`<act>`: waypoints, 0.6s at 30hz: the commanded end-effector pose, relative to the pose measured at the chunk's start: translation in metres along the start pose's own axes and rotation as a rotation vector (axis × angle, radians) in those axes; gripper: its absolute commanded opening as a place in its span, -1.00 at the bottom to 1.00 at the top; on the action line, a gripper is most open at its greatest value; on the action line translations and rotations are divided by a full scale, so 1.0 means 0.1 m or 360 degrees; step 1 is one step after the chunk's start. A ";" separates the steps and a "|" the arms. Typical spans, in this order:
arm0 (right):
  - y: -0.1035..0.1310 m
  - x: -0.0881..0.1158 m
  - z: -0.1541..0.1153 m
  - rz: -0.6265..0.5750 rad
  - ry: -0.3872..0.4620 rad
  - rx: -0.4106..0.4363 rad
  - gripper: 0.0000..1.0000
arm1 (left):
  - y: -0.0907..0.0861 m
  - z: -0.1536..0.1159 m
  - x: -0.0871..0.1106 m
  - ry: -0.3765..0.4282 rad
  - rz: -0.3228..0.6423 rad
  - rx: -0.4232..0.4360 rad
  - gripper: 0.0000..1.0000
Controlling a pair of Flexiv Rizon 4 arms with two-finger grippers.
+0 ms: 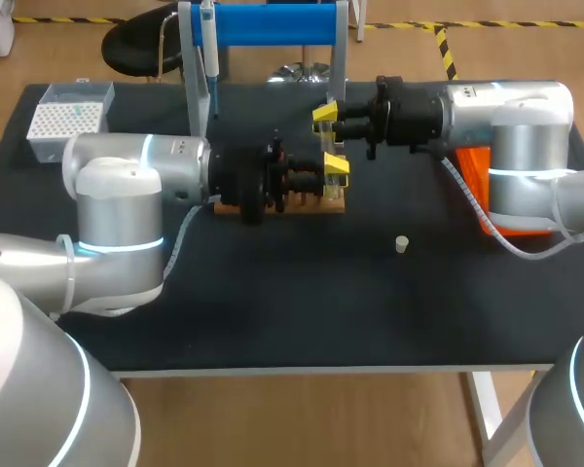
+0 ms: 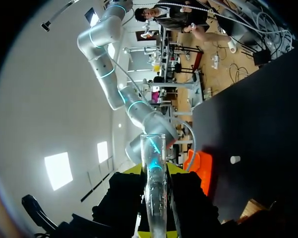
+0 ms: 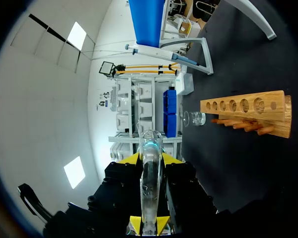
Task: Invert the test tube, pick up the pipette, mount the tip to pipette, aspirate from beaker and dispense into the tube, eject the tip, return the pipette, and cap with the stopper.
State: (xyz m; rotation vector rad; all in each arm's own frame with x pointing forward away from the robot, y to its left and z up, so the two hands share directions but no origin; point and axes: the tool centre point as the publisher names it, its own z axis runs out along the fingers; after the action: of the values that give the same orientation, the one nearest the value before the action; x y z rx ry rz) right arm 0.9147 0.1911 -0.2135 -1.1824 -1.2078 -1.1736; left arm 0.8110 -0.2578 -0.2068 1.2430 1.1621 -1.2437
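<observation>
Glass test tube (image 3: 150, 173), slender clear cylinder, between both yellow-tipped jaws

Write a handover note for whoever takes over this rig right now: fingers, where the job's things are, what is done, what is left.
Left gripper and right gripper: fingers of both shut on the test tube, held over the wooden rack.
Pipette hangs on its stand; tip box far left; beaker beside the rack; stopper loose on the table.
Done: tube lifted, apparently mid-inversion.
Left: everything from picking up the pipette to capping.
</observation>
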 end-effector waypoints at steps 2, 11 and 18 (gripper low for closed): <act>-0.01 0.00 0.00 -0.0001 -0.0005 -0.0003 -1.00 | 0.00 0.00 0.00 -0.0004 0.0005 -0.0007 -0.93; -0.01 0.00 0.00 -0.0001 -0.0005 -0.0003 1.00 | 0.00 -0.02 0.00 -0.0007 -0.0013 0.0000 -1.00; -0.01 0.00 0.00 -0.0001 -0.0005 -0.0003 1.00 | 0.00 -0.02 0.00 -0.0007 -0.0013 0.0000 -1.00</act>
State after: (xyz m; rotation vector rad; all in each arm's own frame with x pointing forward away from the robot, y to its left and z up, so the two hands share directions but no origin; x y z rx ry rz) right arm 0.9146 0.1909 -0.2141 -1.1837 -1.2088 -1.1728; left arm 0.8104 -0.2561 -0.2068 1.2343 1.1657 -1.2525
